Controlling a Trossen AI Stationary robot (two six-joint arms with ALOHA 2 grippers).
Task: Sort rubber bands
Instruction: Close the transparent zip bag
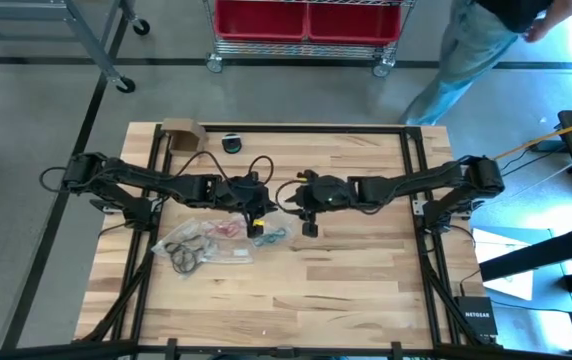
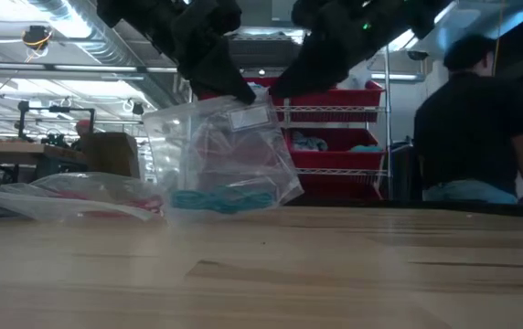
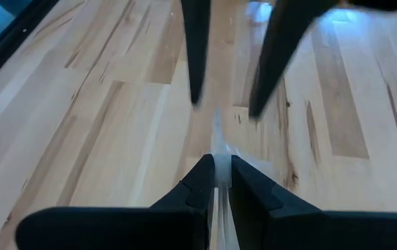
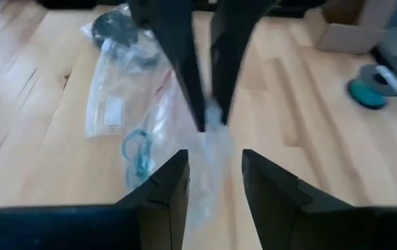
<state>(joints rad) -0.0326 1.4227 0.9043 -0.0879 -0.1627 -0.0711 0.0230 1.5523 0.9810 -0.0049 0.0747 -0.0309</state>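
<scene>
My left gripper jaws are clamped on the clear zip bag, frame centre. Right gripper jaws released; regrip the opposite lip, pull gently.

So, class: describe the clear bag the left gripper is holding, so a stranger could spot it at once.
Start at the wooden table and find the left gripper near its middle. The clear plastic bag pinched there is lifted upright. Unlike the flat bags beside it, it holds teal rubber bands at its bottom.

You can read one word only: "NETGEAR", in white letters on the small black box lying by the counter's corner.
</scene>
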